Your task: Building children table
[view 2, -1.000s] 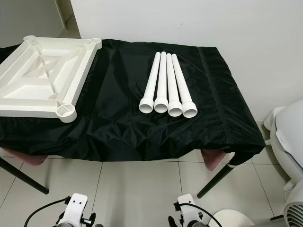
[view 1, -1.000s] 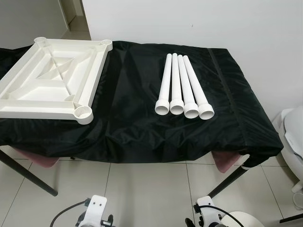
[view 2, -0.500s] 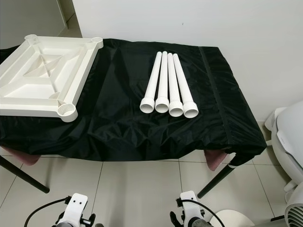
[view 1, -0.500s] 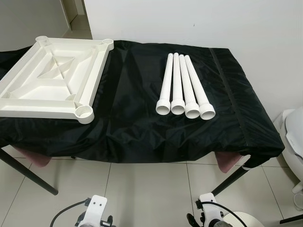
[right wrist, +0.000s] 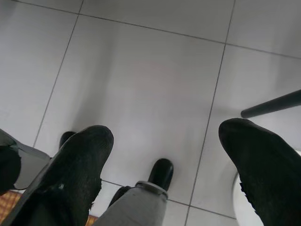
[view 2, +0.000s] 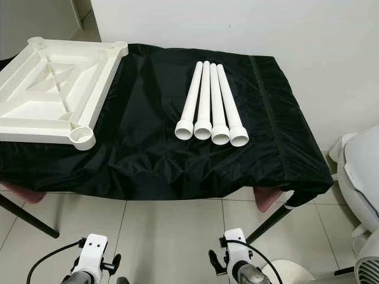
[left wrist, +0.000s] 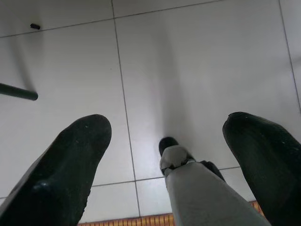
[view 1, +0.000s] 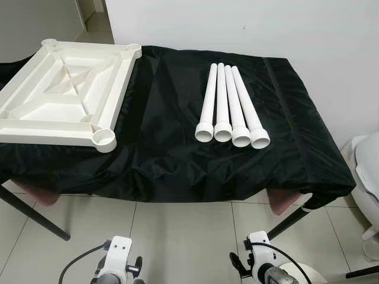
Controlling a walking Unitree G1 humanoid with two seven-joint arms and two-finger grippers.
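A white plastic tabletop [view 1: 65, 97] lies upside down on the left of a table draped in black cloth [view 1: 160, 154], its threaded corner sockets facing up. Several white tube legs [view 1: 228, 109] lie side by side right of the middle, wide ends toward me. Both arms hang low in front of the table, their wrists at the bottom of the eye views. My left gripper [left wrist: 164, 127] is open and points down at the tiled floor. So does my right gripper [right wrist: 167, 134], open with nothing between its fingers.
Dark slanted table legs [view 1: 32, 216] stand on the pale tiled floor. Pink padding [view 1: 284, 202] peeks out under the cloth. A white appliance [view 1: 368, 177] stands close on the right, and a white wall runs behind the table. My own feet [right wrist: 161, 172] show below the grippers.
The camera has shifted slightly. Both wrists have come a little higher into the bottom of the eye views. The tabletop and tube legs lie as before.
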